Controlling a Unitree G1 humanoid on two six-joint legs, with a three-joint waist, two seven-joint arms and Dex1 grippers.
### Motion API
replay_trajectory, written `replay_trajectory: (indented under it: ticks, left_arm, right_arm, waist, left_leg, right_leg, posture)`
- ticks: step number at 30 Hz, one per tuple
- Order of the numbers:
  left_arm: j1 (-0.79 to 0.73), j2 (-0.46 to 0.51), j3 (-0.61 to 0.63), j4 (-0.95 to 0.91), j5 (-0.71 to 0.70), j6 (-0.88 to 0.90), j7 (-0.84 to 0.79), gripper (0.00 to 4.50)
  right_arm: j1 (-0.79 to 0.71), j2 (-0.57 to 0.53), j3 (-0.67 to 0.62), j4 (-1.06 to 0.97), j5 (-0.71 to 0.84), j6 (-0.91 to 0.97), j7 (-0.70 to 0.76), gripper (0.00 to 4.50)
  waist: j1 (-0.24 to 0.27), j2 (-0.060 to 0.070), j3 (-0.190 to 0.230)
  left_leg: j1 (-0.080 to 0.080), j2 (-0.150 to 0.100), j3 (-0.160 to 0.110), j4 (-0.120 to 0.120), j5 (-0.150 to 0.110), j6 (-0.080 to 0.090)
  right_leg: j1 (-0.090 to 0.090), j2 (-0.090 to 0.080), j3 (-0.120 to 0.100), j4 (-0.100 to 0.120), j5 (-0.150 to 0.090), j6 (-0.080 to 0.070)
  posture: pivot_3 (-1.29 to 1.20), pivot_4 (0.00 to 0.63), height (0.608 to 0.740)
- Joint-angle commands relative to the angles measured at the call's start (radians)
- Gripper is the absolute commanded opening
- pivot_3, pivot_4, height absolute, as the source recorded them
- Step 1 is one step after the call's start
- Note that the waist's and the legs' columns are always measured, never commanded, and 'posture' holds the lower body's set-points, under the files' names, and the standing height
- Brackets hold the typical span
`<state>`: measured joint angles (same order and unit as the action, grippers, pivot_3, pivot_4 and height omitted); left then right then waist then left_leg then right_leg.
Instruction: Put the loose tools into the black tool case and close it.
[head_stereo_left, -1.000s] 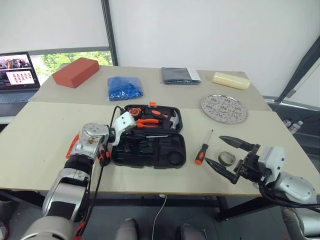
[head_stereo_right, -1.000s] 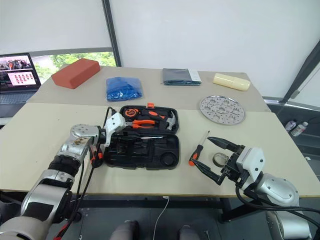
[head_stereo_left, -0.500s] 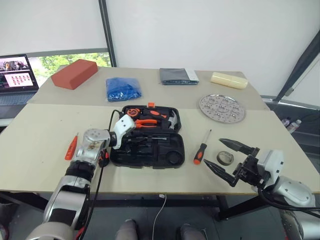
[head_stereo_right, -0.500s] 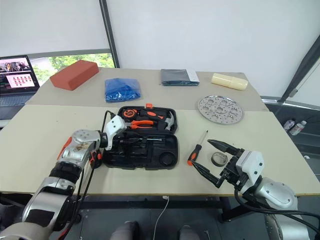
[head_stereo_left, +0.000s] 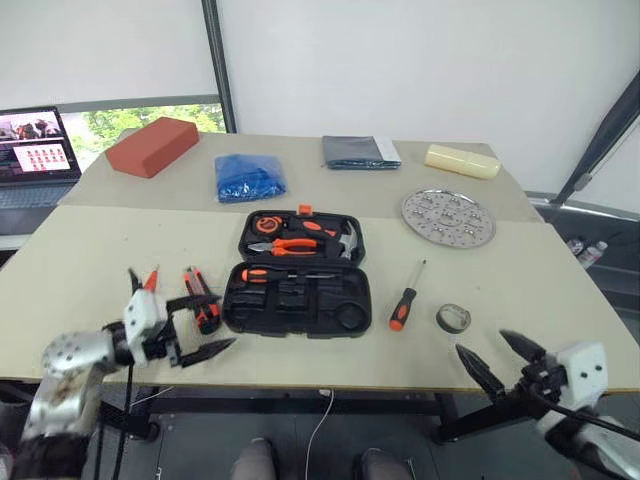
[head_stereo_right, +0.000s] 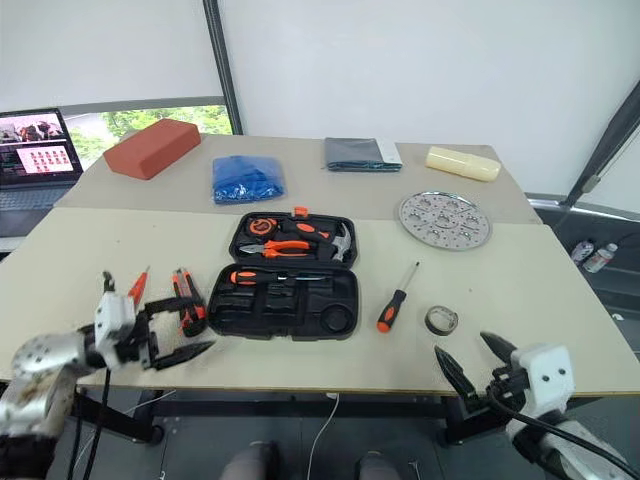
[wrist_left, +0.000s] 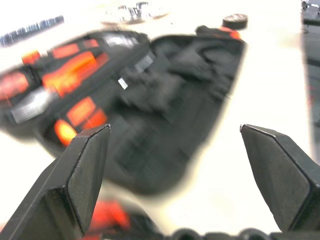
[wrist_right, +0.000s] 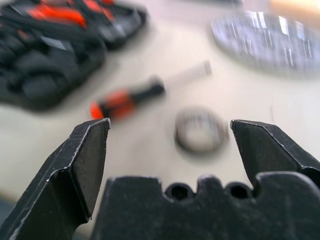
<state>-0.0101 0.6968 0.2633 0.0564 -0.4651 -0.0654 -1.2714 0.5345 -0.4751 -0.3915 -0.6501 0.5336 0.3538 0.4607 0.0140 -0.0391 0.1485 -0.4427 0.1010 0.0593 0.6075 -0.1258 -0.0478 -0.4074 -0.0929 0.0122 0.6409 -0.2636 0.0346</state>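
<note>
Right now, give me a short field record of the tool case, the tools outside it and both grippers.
case: black moulded plastic tool case, open, one orange-handled screwdriver inside
right of case: orange-and-black-handled screwdriver, small dark tape roll
left of case: orange-black utility knife, small orange tester screwdriver
left gripper: open, empty
right gripper: open, empty

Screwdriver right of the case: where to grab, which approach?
Probably the orange-and-black handle: the thick end, nearest the table's front edge, with the thin shaft pointing away. The open right gripper could come from above, fingers straddling the handle. The tape roll lies apart.
</note>
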Motion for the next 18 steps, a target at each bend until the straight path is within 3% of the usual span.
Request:
replay_trajectory:
  ticks: [1, 4, 10, 15, 18]
  left_arm:
    - [0.099, 0.010, 0.071, -0.137, -0.063, 0.027, 0.032, 4.44]
    - [0.169, -0.005, 0.068, -0.198, -0.082, 0.039, 0.038, 4.44]
    - [0.170, -0.040, 0.024, -0.261, -0.094, 0.060, 0.074, 4.44]
    - [0.136, -0.057, -0.023, -0.288, -0.083, 0.068, 0.101, 4.44]
    - [0.137, -0.055, -0.030, -0.304, -0.085, 0.068, 0.108, 4.44]
  right_arm:
    - [0.030, 0.002, -0.020, -0.064, 0.013, 0.028, -0.015, 4.50]
    - [-0.018, -0.006, -0.002, -0.124, 0.089, 0.141, -0.079, 4.50]
    - [-0.325, -0.059, 0.090, -0.172, 0.245, 0.518, -0.322, 4.50]
    - [-0.599, 0.018, 0.221, -0.091, 0.209, 0.754, -0.532, 4.50]
    - [-0.680, 0.098, 0.247, -0.041, 0.150, 0.843, -0.644, 4.50]
  waist:
    - [-0.004, 0.001, 0.000]
    - [-0.007, 0.004, -0.001]
    - [-0.019, 0.006, 0.001]
    - [-0.018, 0.005, 0.000]
    - [-0.018, 0.004, -0.001]
  left_leg:
    - [0.001, 0.000, 0.000, 0.000, 0.000, 0.000]
    - [0.002, 0.000, 0.001, -0.001, 0.000, -0.001]
    - [0.002, 0.001, 0.002, -0.003, 0.000, -0.001]
    - [-0.001, 0.000, 0.002, -0.002, 0.000, 0.000]
    - [-0.009, 0.000, 0.001, -0.002, 0.003, 0.008]
  right_leg:
    - [0.000, 0.000, 0.000, 0.000, 0.000, 0.000]
    - [0.001, -0.002, 0.000, -0.003, 0.000, 0.000]
    - [0.001, -0.001, 0.000, -0.010, 0.001, -0.002]
    - [0.001, 0.000, 0.001, -0.011, 0.002, -0.003]
    - [-0.001, 0.003, 0.001, -0.009, 0.005, -0.006]
  posture:
    - [0.00, 0.150, 0.740]
    - [0.00, 0.150, 0.740]
    - [0.00, 0.150, 0.740]
    - [0.00, 0.150, 0.740]
    - [0.00, 0.150, 0.740]
